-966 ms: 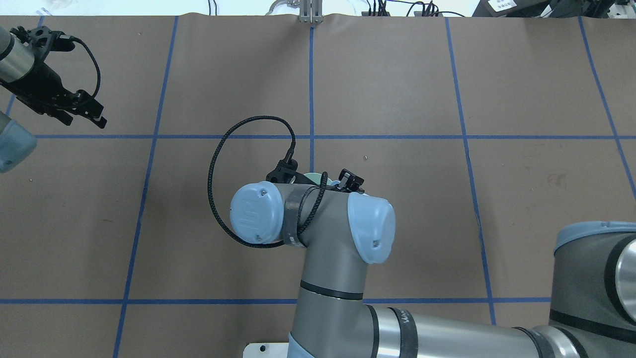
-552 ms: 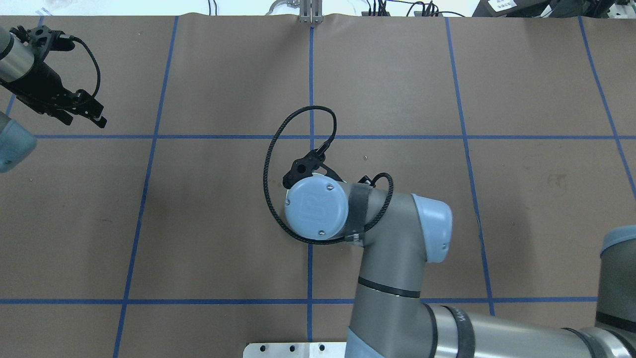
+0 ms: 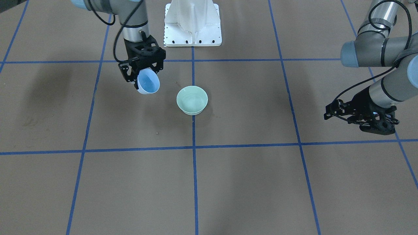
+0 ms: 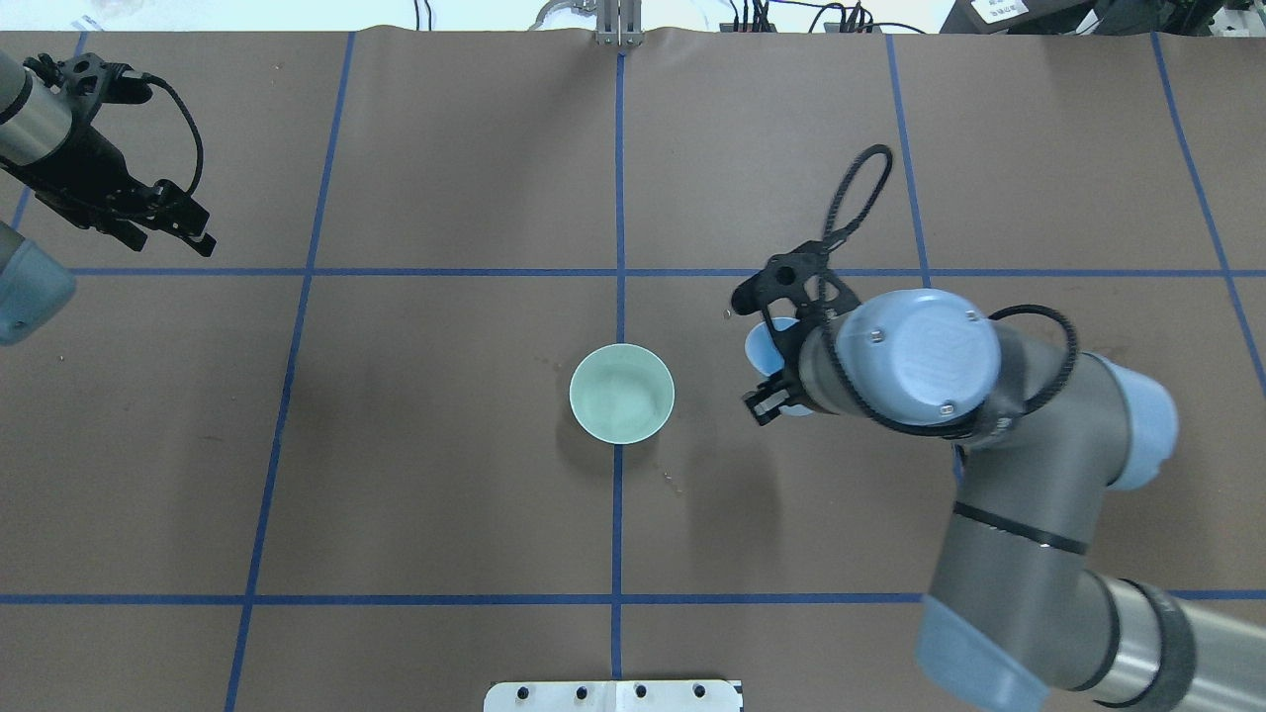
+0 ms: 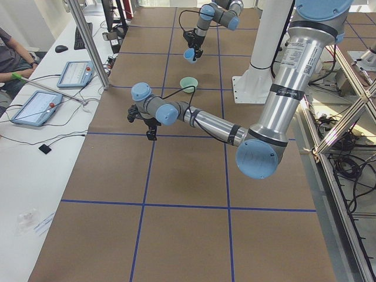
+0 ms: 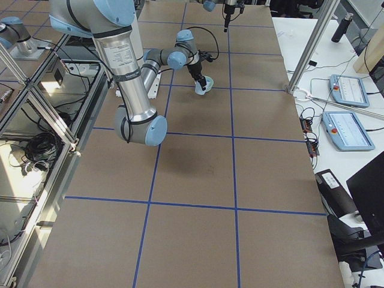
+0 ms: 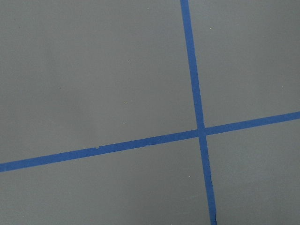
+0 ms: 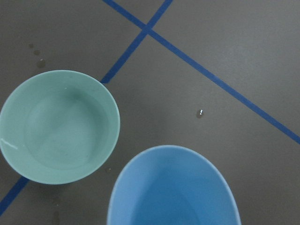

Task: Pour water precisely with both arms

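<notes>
One blue bowl (image 3: 149, 83) is clamped at its rim by the right gripper (image 3: 142, 72), left of centre in the upper part of the front-facing view. The bowl hangs clear of the table (image 3: 248, 182) and is tilted, its mouth turned partly sideways. I cannot tell whether any liquid lies in it. Just to its lower right, and not touching it, a pale green bowl (image 3: 192, 100) stands upright on a blue tape line (image 3: 194, 182). The water (image 8: 61, 136) lies in this green bowl as a shallow clear layer, with a whitish glint at the left inside wall in the right wrist view. A few small drops (image 4: 674, 482) mark the brown paper just beside the green bowl.

The right arm (image 4: 999, 465) comes in from the lower right of the overhead view. The left gripper (image 4: 168, 222) hangs at the upper left of that view, well apart from both bowls. It carries nothing, and its jaws are parted. Its wrist camera shows only bare paper and crossing tape. The white pedestal (image 3: 192, 23) stands at the top centre of the front-facing view.
</notes>
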Tool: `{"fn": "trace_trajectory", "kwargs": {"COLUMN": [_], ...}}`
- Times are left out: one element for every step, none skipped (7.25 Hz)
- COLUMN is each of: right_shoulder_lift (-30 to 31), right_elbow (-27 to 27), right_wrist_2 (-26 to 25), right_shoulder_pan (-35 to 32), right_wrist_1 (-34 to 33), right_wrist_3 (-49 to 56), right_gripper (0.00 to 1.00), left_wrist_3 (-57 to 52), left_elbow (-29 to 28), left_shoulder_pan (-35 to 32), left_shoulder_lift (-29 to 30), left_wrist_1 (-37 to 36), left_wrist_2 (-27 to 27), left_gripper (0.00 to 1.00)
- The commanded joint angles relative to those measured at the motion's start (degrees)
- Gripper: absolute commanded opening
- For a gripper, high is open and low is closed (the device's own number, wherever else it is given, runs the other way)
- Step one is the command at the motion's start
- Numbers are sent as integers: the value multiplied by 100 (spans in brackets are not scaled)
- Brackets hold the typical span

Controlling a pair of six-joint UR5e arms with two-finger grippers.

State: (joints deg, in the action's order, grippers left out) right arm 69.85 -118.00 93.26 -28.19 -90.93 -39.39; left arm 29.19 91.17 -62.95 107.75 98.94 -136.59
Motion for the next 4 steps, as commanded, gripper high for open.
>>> {"fn": "trace_trajectory", "kwargs": {"right_shoulder_lift": [1691, 2369, 2784, 3093], "right_elbow": [-197, 125, 529, 898], "right_wrist_2": [429, 508, 692, 720], "right_shoulder_pan": [-546, -765, -984, -1187], "right_wrist_1": [2076, 3428, 4433, 5296], "right_wrist_3": [19, 19, 11, 11], "right_gripper": [24, 24, 24, 25], "left_wrist_3": [17, 17, 17, 17], "left_elbow": [-3, -3, -3, -3], "left_shoulder_pan": [11, 11, 11, 11], "left_shoulder_lift": [0, 9, 9, 9], "left_wrist_1": [2, 2, 2, 2], "left_wrist_2": [1, 1, 1, 10], "left_gripper": [92, 92, 92, 92]}}
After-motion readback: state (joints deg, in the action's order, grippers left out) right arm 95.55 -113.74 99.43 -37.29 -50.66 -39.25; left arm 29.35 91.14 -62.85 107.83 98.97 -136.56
